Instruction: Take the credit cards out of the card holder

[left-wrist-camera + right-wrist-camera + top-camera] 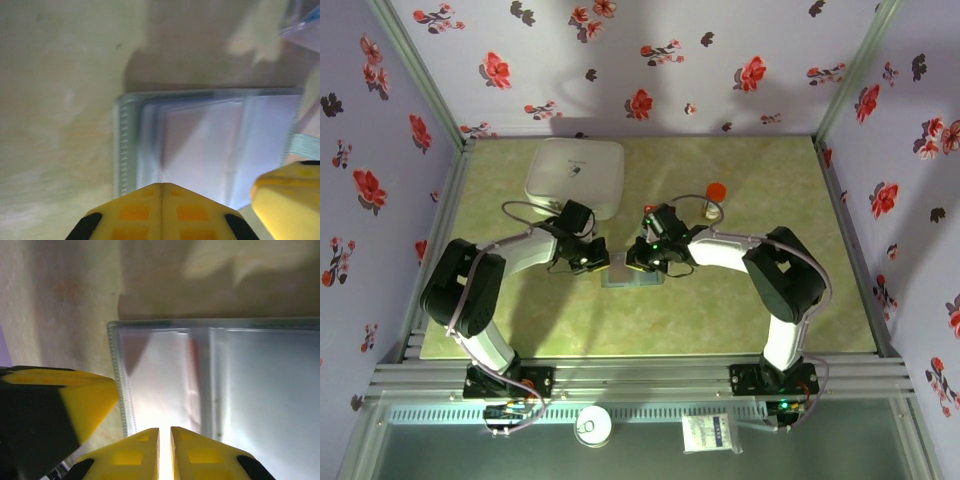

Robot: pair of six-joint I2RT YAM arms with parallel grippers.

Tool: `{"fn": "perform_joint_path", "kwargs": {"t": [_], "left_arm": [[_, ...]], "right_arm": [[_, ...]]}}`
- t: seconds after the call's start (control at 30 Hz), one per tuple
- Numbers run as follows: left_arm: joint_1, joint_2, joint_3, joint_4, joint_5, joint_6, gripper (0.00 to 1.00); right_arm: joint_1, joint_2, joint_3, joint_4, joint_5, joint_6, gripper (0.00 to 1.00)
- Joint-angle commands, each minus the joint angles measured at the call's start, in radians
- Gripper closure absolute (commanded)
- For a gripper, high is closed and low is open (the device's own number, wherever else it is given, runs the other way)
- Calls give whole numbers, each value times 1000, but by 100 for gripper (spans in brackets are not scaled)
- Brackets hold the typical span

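A: Yellow on both pairs of fingertips, black further back. Left gripper (588, 262) first: clenched or released?

B: Clenched. From the left wrist camera, pads (135, 212) pressed flat together, only a seam between, nothing visible inside the seam. Hovers at the left edge of the card holder (210, 145); touching or just above, cannot tell.

A: And the pose of the left arm?

B: Rises from the base at the near left corner, folds at the elbow out toward the left side, then stretches inward and to the right, low over the green table (770, 300). Ends at the left edge of the holder, wrist tilted downward.

A: Right gripper (642, 262)?

B: Almost a mirror. Climbs from the near right base, bends at the elbow far out to the right, reaches back to the left with the white forearm. Points down at the left part of the holder. Fingertips (200, 455) nearly together, with a thin bright slit between. Holding nothing.

A: And the card holder, where exactly?

B: Lies open and flat in the middle of the table, right between the two grippers, both very close to each other. Shows clear pale pockets (250, 390) and a stitched border along one side. Also a reddish streak (192, 355) under the plastic, too blurred to name.

A: Around it?

B: White box (575, 175) behind the left gripper, well apart from the holder. Small orange-red cap (716, 190) behind the right wrist.
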Motion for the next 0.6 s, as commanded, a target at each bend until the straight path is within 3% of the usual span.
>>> {"fn": "perform_joint_path", "kwargs": {"t": [0.0, 0.57], "left_arm": [[7, 8, -22, -7, -12, 25, 99], [38, 43, -31, -25, 4, 67, 100]], "right_arm": [[12, 31, 53, -26, -24, -12, 85], [4, 71, 82, -160, 46, -78, 84]]}}
